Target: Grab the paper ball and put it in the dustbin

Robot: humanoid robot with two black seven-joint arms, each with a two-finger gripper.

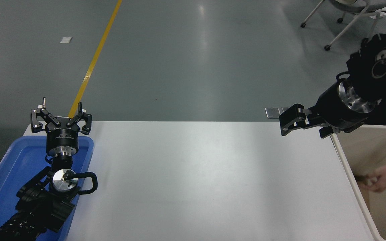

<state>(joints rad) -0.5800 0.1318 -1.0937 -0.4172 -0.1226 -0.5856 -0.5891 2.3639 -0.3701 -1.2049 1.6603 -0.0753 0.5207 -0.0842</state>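
Observation:
The dustbin (342,157) is a cream plastic bin standing against the table's right edge. A person's hand (382,179) reaches into it from the right. A small tan-brown shape (362,180) lies at the hand's fingertips inside the bin; I cannot tell whether it is the paper ball. My right gripper (288,122) hangs above the table's far right corner, just left of the bin's far rim, pointing nearly straight down, with nothing visible in it. My left gripper (61,117) is parked open and empty at the lower left.
A shallow blue tray (15,160) lies under the left arm at the table's left edge. The white table (196,180) is bare in the middle. A wheeled chair (343,20) stands on the floor at the far right.

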